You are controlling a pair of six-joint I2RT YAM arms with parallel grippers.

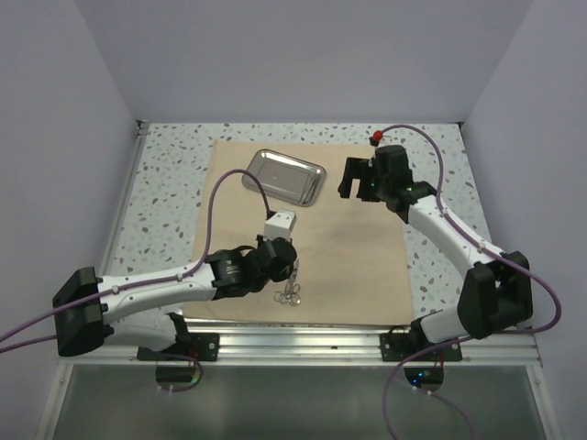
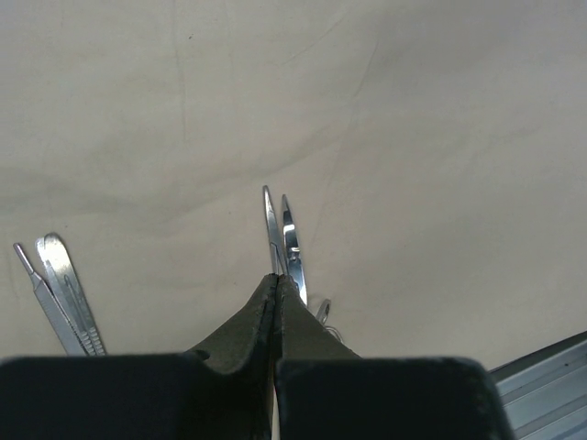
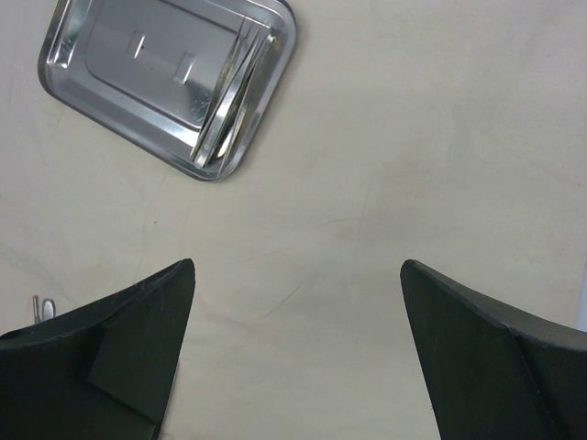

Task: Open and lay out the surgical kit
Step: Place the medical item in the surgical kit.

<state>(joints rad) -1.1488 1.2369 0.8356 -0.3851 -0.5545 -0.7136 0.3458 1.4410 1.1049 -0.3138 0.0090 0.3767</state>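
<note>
Two hands, one kit, spread partway.

1. Cloth wrap [image 1: 348, 266]: tan, unfolded and lying flat on the speckled surface [image 1: 174, 165]. It serves as the field on which everything else is set out.

2. Steel tray [image 1: 275, 170]: rectangular with rounded corners, on the far left part of the wrap. The right wrist view shows slim instruments [image 3: 231, 105] lying inside it along one long side, not yet taken out.

3. Scissors [image 2: 282, 229]: lying on the wrap beyond the left hand [image 1: 286, 268], whose fingers are pressed together on nothing. The tips point out past the fingers, on the near middle of the wrap. The hand has no grip on them; they are already down.

4. Two flat handles [image 2: 60, 293]: side by side on the wrap, left of the scissors in the left wrist view. They are apart from the scissors and appear already placed.

5. Right hand [image 3: 298, 266]: spread wide and holding nothing. It hangs above bare cloth just right of the tray, likely placed to reach the tray's contents.

Judgement: unwrapping is done and the laying-out is in progress.
</note>
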